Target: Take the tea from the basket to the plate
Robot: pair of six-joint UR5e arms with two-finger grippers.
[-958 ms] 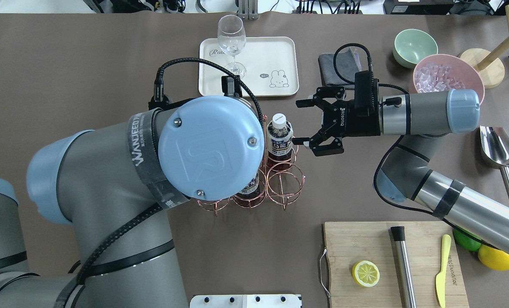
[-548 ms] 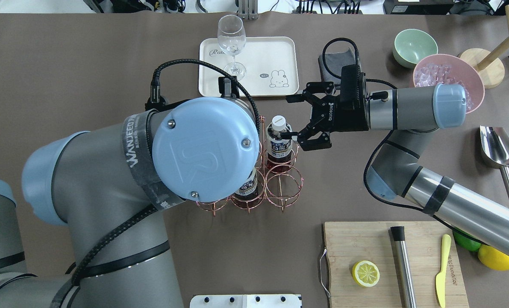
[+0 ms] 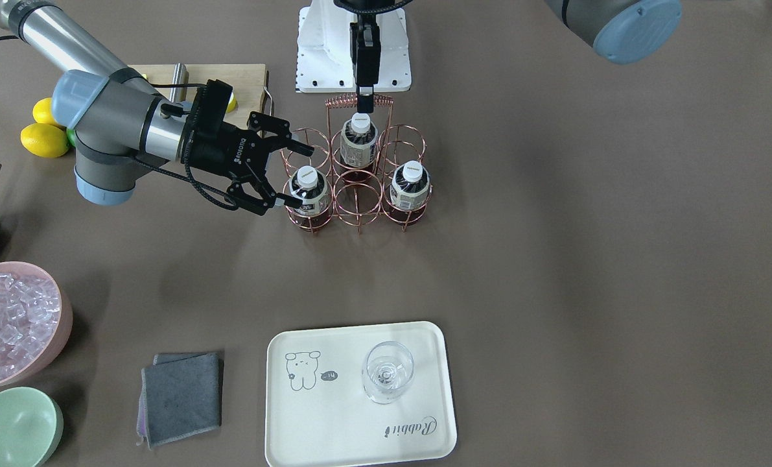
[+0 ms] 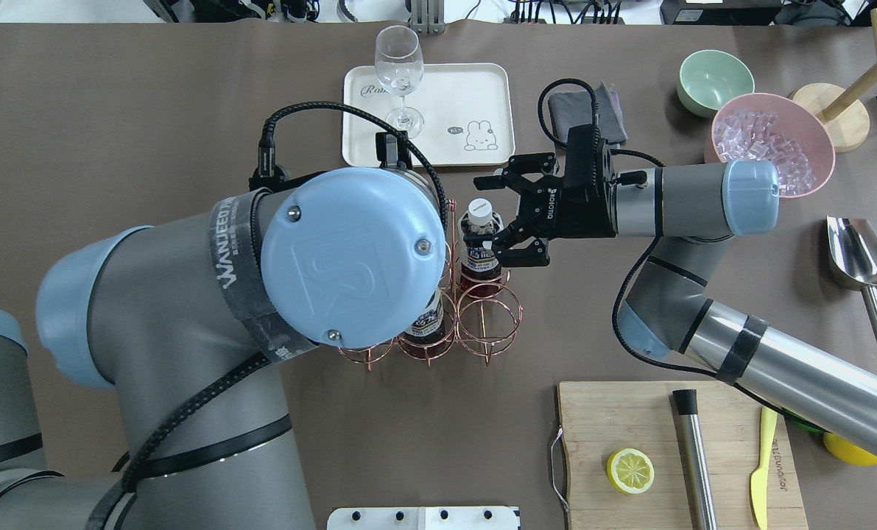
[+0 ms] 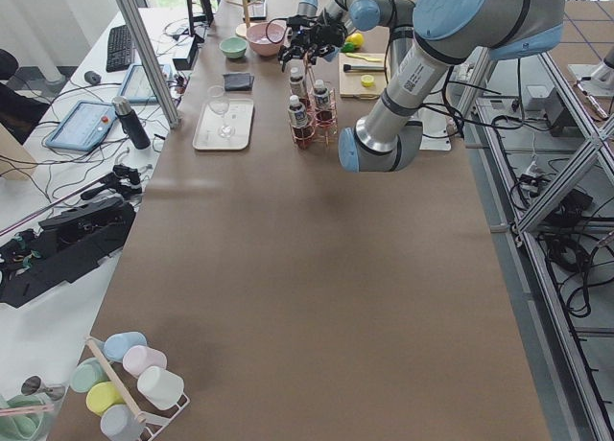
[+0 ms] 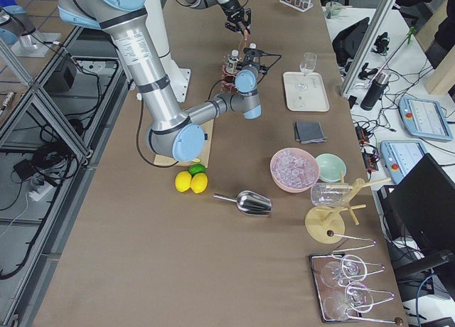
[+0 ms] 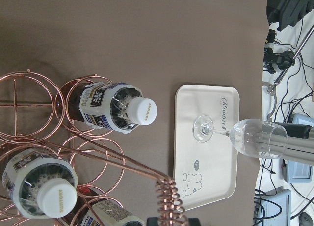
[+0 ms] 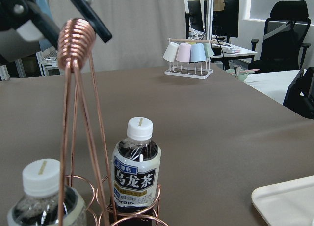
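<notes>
The basket [image 3: 356,194] holds three tea bottles. The nearest tea [image 3: 308,188] stands in the corner ring on the plate side, also seen in the overhead view [image 4: 481,232]. My right gripper [image 3: 295,178] is open, its jaws on either side of this bottle's top [image 4: 481,213]. My left gripper [image 3: 363,97] is shut on the basket's coiled handle [image 7: 169,201]. In the overhead view my own arm hides it. The plate [image 4: 445,96] lies beyond the basket with a wine glass [image 4: 399,66] on it.
A grey cloth [image 4: 582,110], a green bowl [image 4: 714,81] and a pink bowl of ice [image 4: 769,140] lie far right. A metal scoop [image 4: 858,258] is at the right edge. A cutting board [image 4: 629,419] with lemon half, muddler and knife sits near right.
My right gripper has moved left, from beside the basket to around the corner tea bottle, still open. My left arm has barely shifted.
</notes>
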